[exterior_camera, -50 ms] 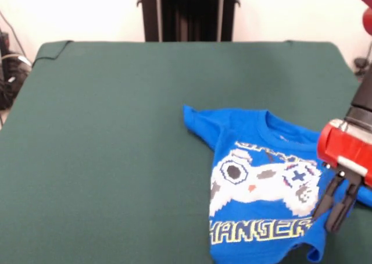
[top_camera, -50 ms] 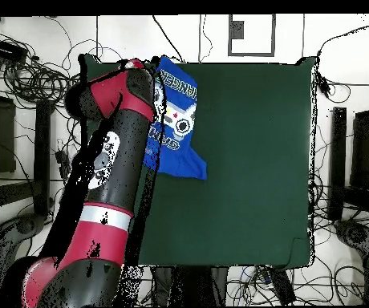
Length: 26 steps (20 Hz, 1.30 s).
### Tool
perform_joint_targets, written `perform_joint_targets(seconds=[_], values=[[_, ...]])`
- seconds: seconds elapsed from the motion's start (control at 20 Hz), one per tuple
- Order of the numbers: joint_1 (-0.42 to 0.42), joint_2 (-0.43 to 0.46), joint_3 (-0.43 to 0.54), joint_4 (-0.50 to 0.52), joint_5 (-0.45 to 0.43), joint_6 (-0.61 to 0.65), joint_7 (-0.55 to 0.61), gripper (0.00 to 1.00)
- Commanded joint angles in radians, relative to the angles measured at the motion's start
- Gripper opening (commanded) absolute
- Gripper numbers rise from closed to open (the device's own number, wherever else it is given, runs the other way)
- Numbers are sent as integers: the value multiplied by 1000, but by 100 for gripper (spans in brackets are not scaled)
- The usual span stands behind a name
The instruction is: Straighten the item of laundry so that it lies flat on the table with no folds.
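— So where is the T-shirt [exterior_camera, -50 ms: 261, 182] sitting?

— Toward the near right part of the green worktop [exterior_camera, -50 ms: 116, 130] in the front view, print side up. The white controller graphic and the yellow-and-white lettering below it both show. One sleeve sticks out to the left, up by the collar.

— Flat?

— Not fully. The bottom hem looks wavy and curled near the picture's lower edge, and the right side is hidden behind the arm.

— And the claw [exterior_camera, -50 ms: 337, 209]?

— It hangs from the red wrist over the shirt's right side, its two dark fingers [exterior_camera, -50 ms: 323, 201] pointing down with a narrow gap between them. The tips touch the shirt's cloth. Whether any of it is clamped between them, I cannot tell.

— Overhead?

— The red and black arm [top_camera, -50 ms: 107, 176] covers that side of the shirt; the claw itself is hidden there.
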Motion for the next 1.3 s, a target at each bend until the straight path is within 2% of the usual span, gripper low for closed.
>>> perform_joint_targets(seconds=[0.05,0.35,0.6,0.8,0.95,1.15,1.3], values=[[-23,39,16,2,-37,28,32,100],[-31,31,59,18,-32,-28,22,100],[-22,17,85,31,-17,-21,23,100],[7,-65,116,124,-26,25,-32,100],[26,-179,179,254,-30,82,-137,100],[41,-243,202,348,-48,113,-168,100],[47,-265,196,375,-64,128,-168,100]])
